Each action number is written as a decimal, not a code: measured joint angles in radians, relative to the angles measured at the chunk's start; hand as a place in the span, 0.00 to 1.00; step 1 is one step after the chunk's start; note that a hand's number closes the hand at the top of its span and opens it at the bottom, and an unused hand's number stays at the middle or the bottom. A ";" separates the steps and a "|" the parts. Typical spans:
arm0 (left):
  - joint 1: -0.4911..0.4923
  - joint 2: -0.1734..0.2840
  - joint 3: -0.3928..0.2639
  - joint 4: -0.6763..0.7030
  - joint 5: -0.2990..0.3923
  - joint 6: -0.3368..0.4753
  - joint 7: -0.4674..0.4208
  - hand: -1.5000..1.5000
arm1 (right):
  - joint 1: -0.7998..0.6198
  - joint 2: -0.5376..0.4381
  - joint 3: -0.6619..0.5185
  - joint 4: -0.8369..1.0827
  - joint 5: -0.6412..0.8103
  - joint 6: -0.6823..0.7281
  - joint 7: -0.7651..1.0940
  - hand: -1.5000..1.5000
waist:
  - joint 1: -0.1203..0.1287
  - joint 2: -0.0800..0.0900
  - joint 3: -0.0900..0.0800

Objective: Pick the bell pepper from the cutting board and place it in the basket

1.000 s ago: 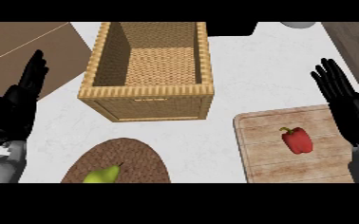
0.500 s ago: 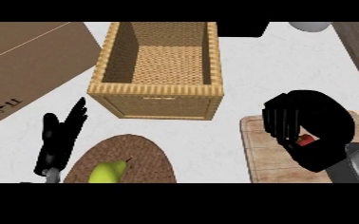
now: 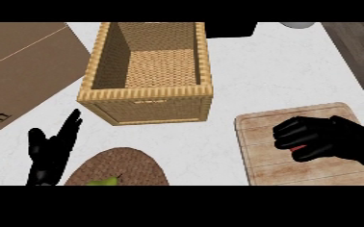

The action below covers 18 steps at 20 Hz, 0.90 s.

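Observation:
My right hand (image 3: 316, 137) lies over the wooden cutting board (image 3: 266, 125) at the lower right, its fingers curled round the red bell pepper (image 3: 300, 148). Only a sliver of red shows under the fingers. The woven basket (image 3: 146, 94) stands up and to the left of the board and holds nothing that I can see. Near the lower left edge my left hand (image 3: 50, 154) is open with its fingers pointing up.
A round brown woven mat (image 3: 138, 166) with a green-yellow pear (image 3: 103, 182) on it lies at the bottom, right beside my left hand. A brown cardboard surface (image 3: 32, 62) fills the upper left. A dark object (image 3: 231, 29) sits behind the basket.
My right hand has come down over the board and curled round the pepper, which showed whole a second ago. The left hand moved in from the left edge. The view has shifted.

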State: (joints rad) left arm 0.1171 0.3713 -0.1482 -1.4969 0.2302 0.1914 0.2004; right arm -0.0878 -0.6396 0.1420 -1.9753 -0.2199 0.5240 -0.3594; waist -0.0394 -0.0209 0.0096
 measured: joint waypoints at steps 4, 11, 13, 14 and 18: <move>0.004 -0.005 0.000 -0.005 0.001 -0.006 -0.005 0.50 | -0.045 -0.128 -0.162 -0.021 0.082 -0.016 0.018 0.00 | -0.001 0.003 0.001; 0.000 -0.006 0.004 -0.007 0.006 -0.025 -0.002 0.50 | -0.106 -0.391 -0.408 0.026 0.072 0.133 0.005 0.00 | 0.009 0.008 0.000; -0.001 -0.008 0.005 -0.004 0.005 -0.030 -0.009 0.50 | -0.107 -0.464 -0.449 0.059 0.078 0.182 -0.009 0.00 | 0.013 0.009 0.000; -0.006 -0.007 0.008 -0.001 0.010 -0.036 -0.005 0.50 | -0.111 -0.504 -0.462 0.074 0.081 0.200 -0.006 0.00 | 0.016 0.011 0.000; -0.007 -0.012 0.002 -0.004 -0.001 -0.039 -0.015 0.50 | -0.099 -0.622 -0.488 0.101 0.125 0.236 -0.013 0.00 | 0.025 0.013 0.001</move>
State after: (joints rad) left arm 0.1100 0.3589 -0.1457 -1.5009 0.2295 0.1521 0.1855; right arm -0.1871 -1.2620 -0.3463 -1.8740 -0.0953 0.7600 -0.3729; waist -0.0146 -0.0078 0.0102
